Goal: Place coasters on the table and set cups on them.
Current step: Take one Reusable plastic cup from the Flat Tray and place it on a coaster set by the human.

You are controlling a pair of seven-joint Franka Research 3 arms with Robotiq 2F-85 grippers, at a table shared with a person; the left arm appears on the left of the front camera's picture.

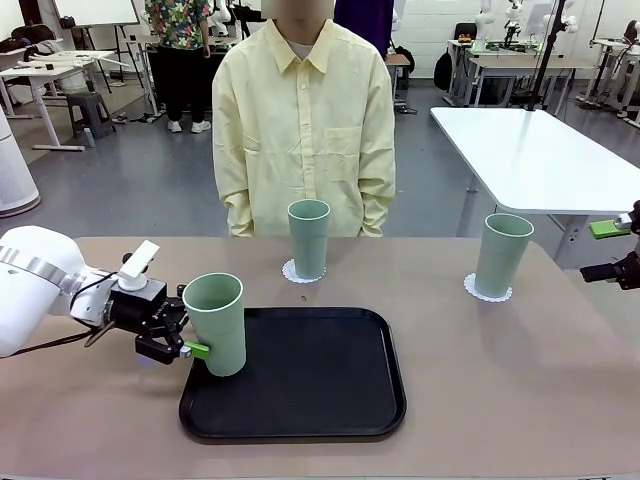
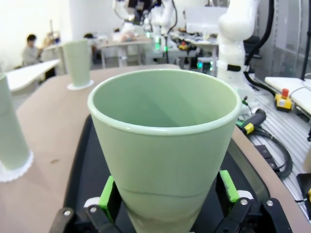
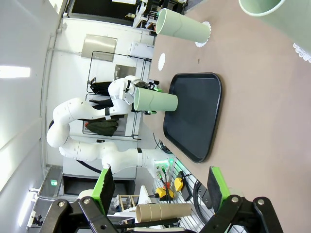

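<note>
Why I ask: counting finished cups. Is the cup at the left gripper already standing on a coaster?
No: the cup stands between the left gripper's fingers on the black tray.

The left arm comes in low from the near left, its wrist level and its left gripper [image 1: 186, 336] pointing right. Its jaws stand wide on either side of a cup [image 1: 216, 322], green pads [image 2: 107, 195] beside the cup's lower wall. The right gripper [image 1: 622, 250] sits at the far right edge, jaws spread with nothing between them. The person stands at the far side, arms hanging down.
</note>
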